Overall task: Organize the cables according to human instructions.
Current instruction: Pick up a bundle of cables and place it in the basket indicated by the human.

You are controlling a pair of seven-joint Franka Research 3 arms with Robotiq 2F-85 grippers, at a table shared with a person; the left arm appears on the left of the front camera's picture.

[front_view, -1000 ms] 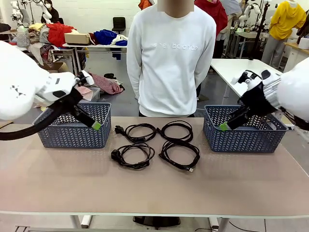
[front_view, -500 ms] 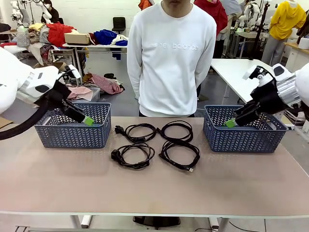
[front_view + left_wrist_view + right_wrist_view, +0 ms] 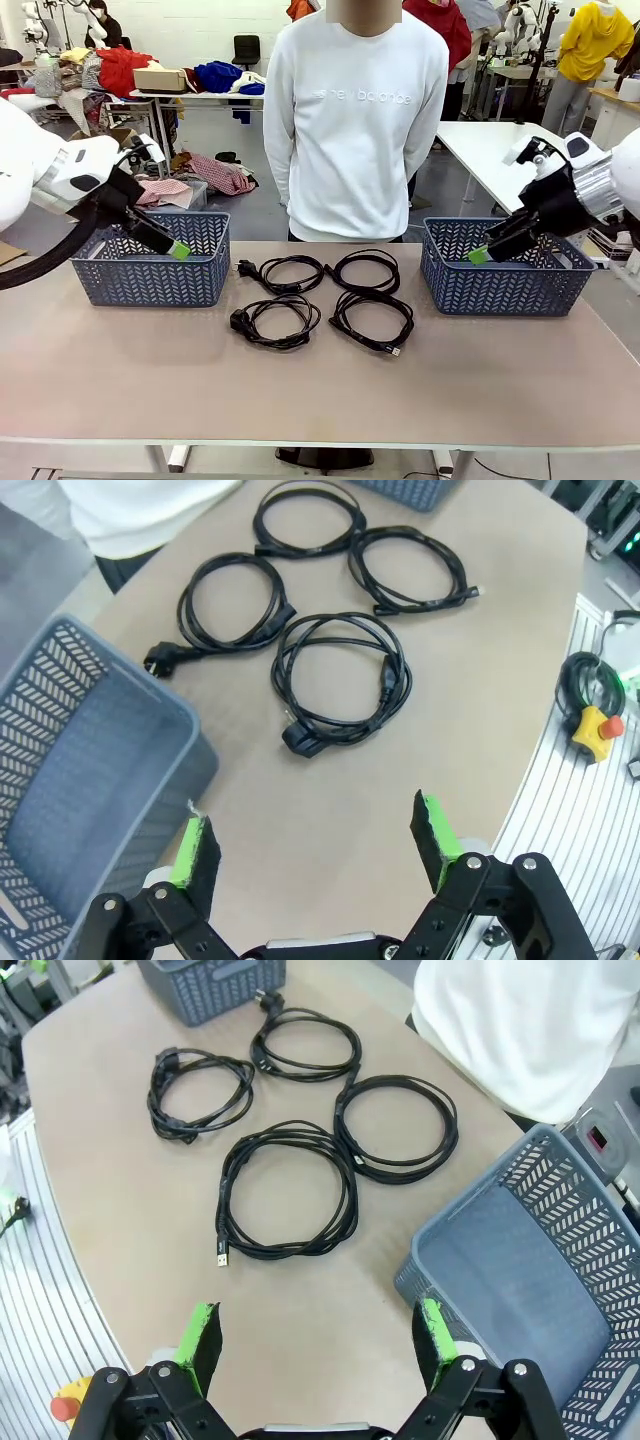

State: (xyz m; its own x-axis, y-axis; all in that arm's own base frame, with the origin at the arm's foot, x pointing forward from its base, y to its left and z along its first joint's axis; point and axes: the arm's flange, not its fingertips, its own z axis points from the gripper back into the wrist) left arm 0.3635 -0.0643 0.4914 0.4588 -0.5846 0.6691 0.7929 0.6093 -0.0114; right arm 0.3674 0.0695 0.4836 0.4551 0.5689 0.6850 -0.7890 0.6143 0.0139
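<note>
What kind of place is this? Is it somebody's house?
Probably a robot lab, not a house: the left gripper and right gripper hover at a work table, and a red stop button sits beside it.

Cables (image 3: 368, 291) black, surface (image 3: 320, 395) beige. Baskets (image 3: 150, 280) flanking the cables: blue-grey, herringbone perforation. Left claw (image 3: 315, 840), right claw (image 3: 315, 1335): black, green pads (image 3: 192, 842).

table (image 3: 320, 400) | four coiled cables (image 3: 372, 292) at centre | left basket (image 3: 150, 282) | right basket (image 3: 500, 292)
</note>
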